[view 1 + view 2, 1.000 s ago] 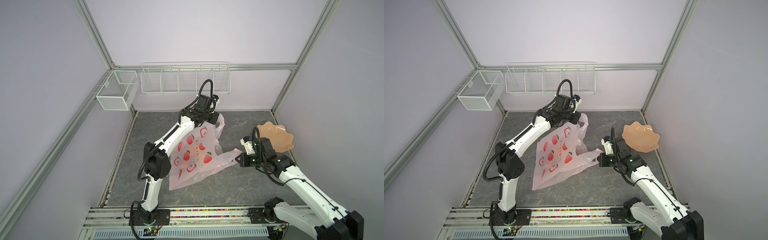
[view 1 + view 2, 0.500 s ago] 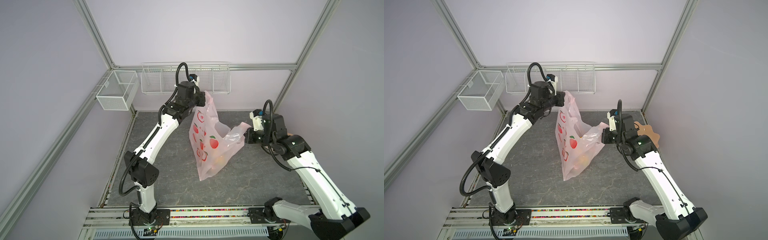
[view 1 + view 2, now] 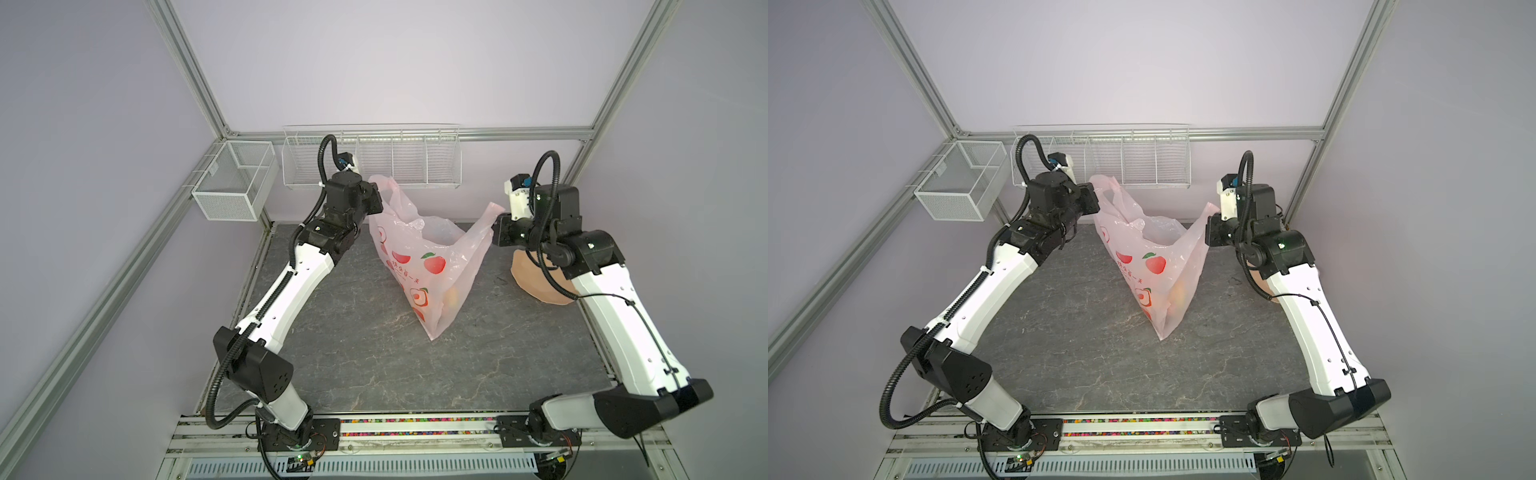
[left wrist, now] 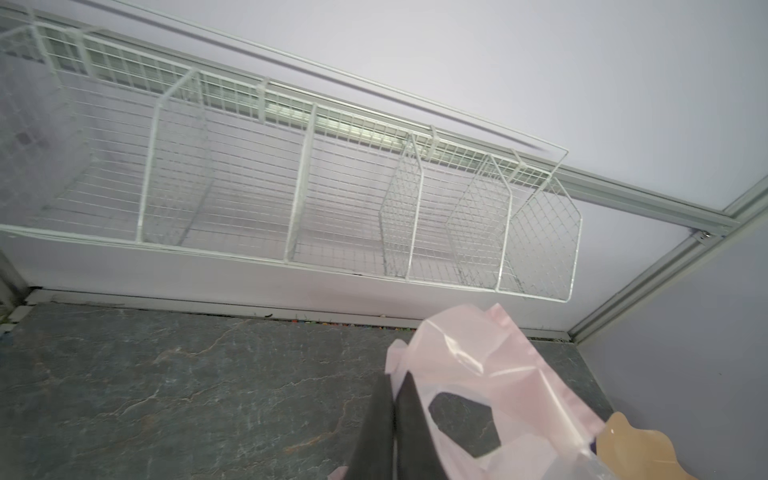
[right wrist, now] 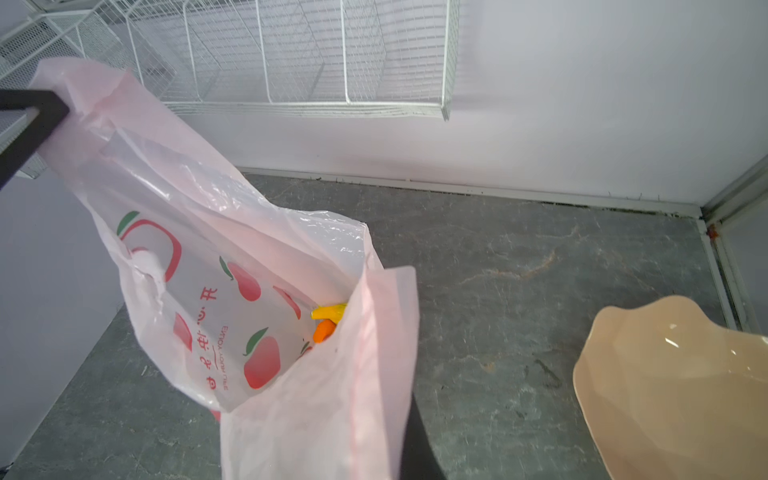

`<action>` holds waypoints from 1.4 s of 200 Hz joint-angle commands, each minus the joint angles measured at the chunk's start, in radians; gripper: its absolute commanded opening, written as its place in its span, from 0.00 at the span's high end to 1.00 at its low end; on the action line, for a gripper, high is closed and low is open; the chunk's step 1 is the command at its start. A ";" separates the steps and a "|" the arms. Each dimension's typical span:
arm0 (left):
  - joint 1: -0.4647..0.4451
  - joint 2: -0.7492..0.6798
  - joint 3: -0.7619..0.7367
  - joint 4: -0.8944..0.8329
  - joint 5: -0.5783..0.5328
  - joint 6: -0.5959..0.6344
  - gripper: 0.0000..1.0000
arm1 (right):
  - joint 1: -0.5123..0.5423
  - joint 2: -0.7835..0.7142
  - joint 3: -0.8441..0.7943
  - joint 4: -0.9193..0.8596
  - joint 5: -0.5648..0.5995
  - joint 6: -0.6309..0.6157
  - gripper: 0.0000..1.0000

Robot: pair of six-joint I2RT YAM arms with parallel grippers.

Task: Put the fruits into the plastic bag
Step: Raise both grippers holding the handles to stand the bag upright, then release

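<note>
The plastic bag (image 3: 428, 266) (image 3: 1154, 266) hangs upright between my two arms, with its bottom tip on the grey floor and its mouth spread open. My left gripper (image 3: 380, 195) (image 4: 394, 415) is shut on the bag's far-left handle (image 4: 478, 357). My right gripper (image 3: 494, 226) (image 5: 399, 436) is shut on the other handle (image 5: 374, 332). Fruits lie deep inside the bag: a yellow piece (image 5: 328, 311) and an orange one (image 5: 324, 330). An orange glow (image 3: 453, 297) shows through the bag's wall in both top views.
The peach wavy-edged plate (image 3: 536, 282) (image 5: 673, 382) lies on the floor under my right arm. A long white wire rack (image 3: 372, 162) hangs on the back wall just behind the bag. A mesh box (image 3: 232, 183) hangs on the left rail.
The bag was lower and slanting a second ago. Both arms have lifted it by its handles, then drawn apart, pulling the mouth wide.
</note>
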 commanded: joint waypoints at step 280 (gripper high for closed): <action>0.052 -0.307 -0.370 -0.046 -0.180 -0.200 0.44 | 0.003 0.431 0.413 -0.069 -0.238 0.055 0.40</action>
